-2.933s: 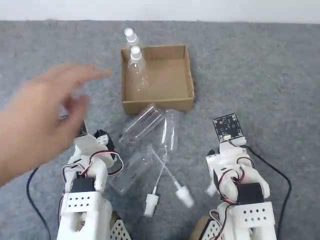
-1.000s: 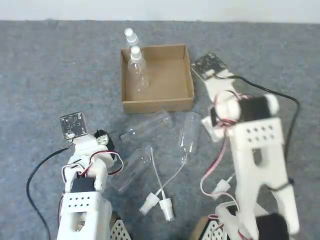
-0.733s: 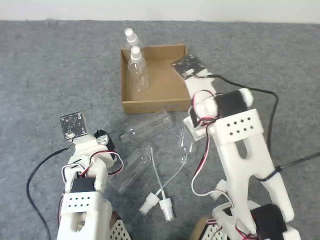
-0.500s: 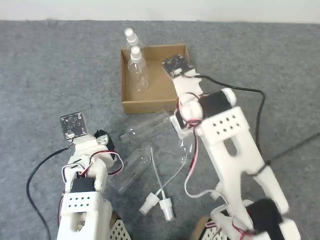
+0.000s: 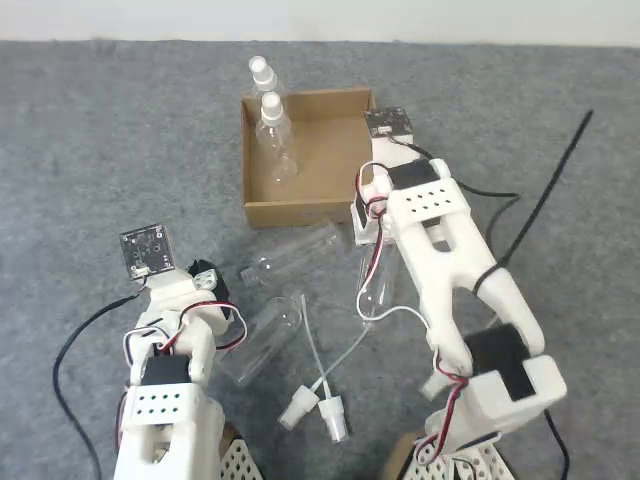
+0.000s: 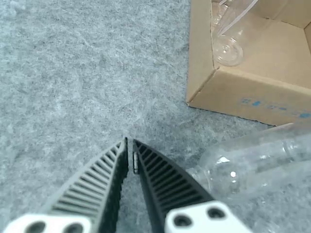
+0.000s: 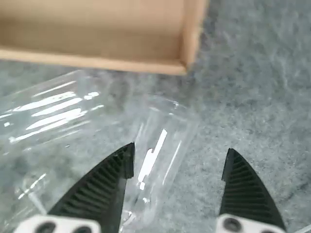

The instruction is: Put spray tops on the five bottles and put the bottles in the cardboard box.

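Observation:
Three clear bottles without tops lie on the grey carpet in front of the cardboard box point(image 5: 372, 150): one point(image 5: 295, 250) near its front wall, one point(image 5: 378, 275) to the right, one point(image 5: 262, 338) lower down. Two spray tops point(image 5: 318, 410) with long tubes lie near the front. A topped bottle point(image 5: 275, 135) stands in the box and another point(image 5: 262, 72) behind it. My right gripper point(image 7: 180, 153) is open and straddles the base end of the right-hand bottle point(image 7: 160, 160). My left gripper point(image 6: 129, 145) is shut above bare carpet, beside the box corner point(image 6: 201, 87).
The right arm point(image 5: 440, 260) stretches from the front edge across the carpet to the box's front right corner. The left arm point(image 5: 170, 350) stays folded at the lower left. Bare carpet lies left and right of the box.
A hand at the left has gone. The right arm rose, swung over the box's right side, then came down over the right-hand bottle. Bottles and spray tops shifted.

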Robot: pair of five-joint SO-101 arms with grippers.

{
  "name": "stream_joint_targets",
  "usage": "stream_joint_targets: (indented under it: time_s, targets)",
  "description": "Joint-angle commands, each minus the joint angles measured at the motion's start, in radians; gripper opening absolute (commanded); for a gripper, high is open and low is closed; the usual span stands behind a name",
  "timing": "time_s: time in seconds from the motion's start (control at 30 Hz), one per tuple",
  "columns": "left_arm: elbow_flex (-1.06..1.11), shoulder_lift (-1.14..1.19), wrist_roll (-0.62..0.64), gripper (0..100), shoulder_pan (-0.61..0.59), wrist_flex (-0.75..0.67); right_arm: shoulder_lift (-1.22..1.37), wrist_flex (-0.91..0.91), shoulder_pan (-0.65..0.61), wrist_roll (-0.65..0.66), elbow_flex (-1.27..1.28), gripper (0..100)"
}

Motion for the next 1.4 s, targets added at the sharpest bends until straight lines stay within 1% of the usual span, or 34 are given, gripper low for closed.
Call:
stream_joint_targets:
  time_s: [0.0, 0.23, 0.3, 0.43, 0.47, 0.57, 0.63, 0.73, 0.8, 1.0, 1.13, 1.2, 1.37]
  targets:
    - [-0.019, -0.015, -0.009, 1, 0.006, -0.005, 0.005, -0.024, 0.01, -0.02, -0.061, 24.3]
    - [-0.019, -0.015, -0.009, 1, 0.006, -0.005, 0.105, -0.061, 0.016, -0.02, -0.061, 23.7]
    - [-0.019, -0.015, -0.009, 1, 0.006, -0.005, 0.125, -0.058, 0.018, -0.02, -0.061, 19.1]
    - [-0.019, -0.015, -0.009, 1, 0.006, -0.005, 0.137, -0.058, 0.059, -0.018, -0.061, 2.6]
    - [-0.019, -0.015, -0.009, 1, 0.006, -0.005, 0.134, -0.056, 0.076, -0.018, -0.061, 0.0]
    - [-0.019, -0.015, -0.009, 1, 0.006, -0.005, 0.113, -0.028, 0.139, -0.029, -0.061, 2.3]
    - [-0.019, -0.015, -0.009, 1, 0.006, -0.005, 0.099, -0.013, 0.196, -0.103, -0.061, 2.3]
    - [-0.019, -0.015, -0.009, 1, 0.006, -0.005, 0.082, 0.016, 0.292, -0.262, -0.06, 2.3]
    - [-0.019, -0.015, -0.009, 1, 0.006, -0.005, 0.073, 0.035, 0.338, -0.331, -0.061, 2.3]
    - [-0.019, -0.015, -0.009, 1, 0.006, -0.005, 0.002, 0.051, 0.398, -0.344, -0.055, 2.3]
    - [-0.019, -0.015, -0.009, 1, 0.006, -0.005, -0.024, 0.105, 0.43, -0.348, -0.055, 0.6]
    - [-0.019, -0.015, -0.009, 1, 0.006, -0.005, -0.022, 0.114, 0.461, -0.379, -0.057, 0.6]
    - [-0.019, -0.015, -0.009, 1, 0.006, -0.005, -0.007, 0.122, 0.496, -0.706, -0.055, 0.6]
